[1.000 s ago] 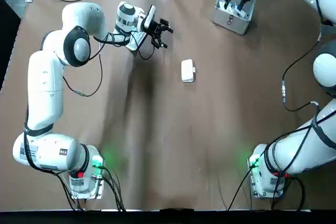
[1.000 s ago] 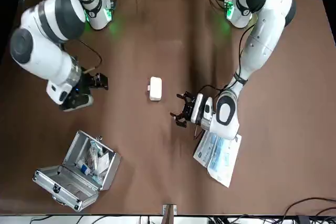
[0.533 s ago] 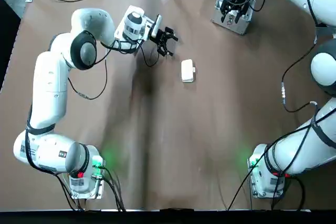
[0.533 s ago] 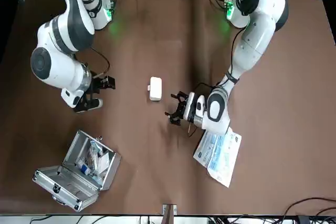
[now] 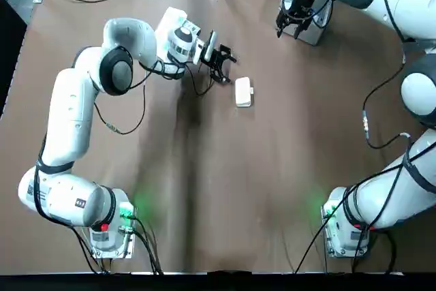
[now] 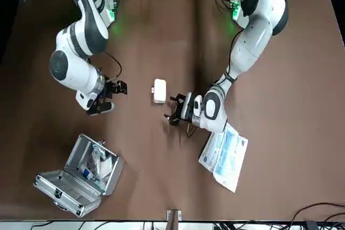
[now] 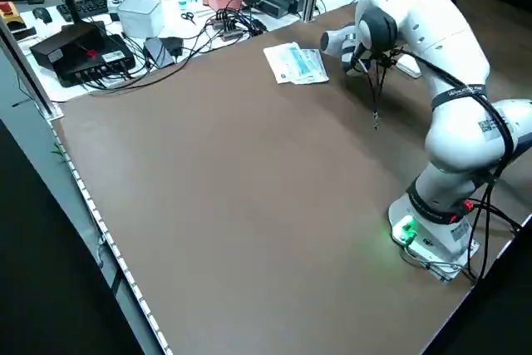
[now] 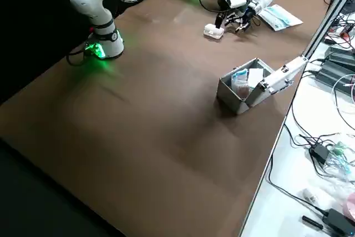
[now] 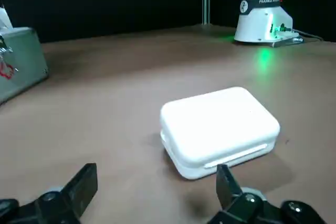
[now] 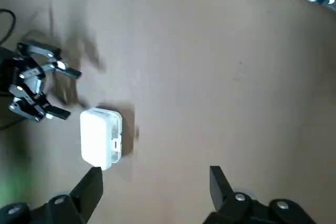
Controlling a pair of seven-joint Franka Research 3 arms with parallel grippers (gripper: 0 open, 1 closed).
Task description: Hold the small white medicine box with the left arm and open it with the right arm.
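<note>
Box (image 5: 243, 91) unmoved; gaping left hand (image 5: 229, 67) now just beside it, gaping right hand (image 5: 288, 31) approaching.

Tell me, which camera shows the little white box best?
The left wrist view: the white box fills the middle of the picture, close up and shut. The right wrist view shows it from above with its clasp; the top, front and right side views show it small. The left side view shows only part of it.

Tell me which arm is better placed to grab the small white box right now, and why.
Left. The left gripper, open, sits right beside the small white box with its fingers pointing at it. The right gripper, also open, hangs farther off, near the metal case.
</note>
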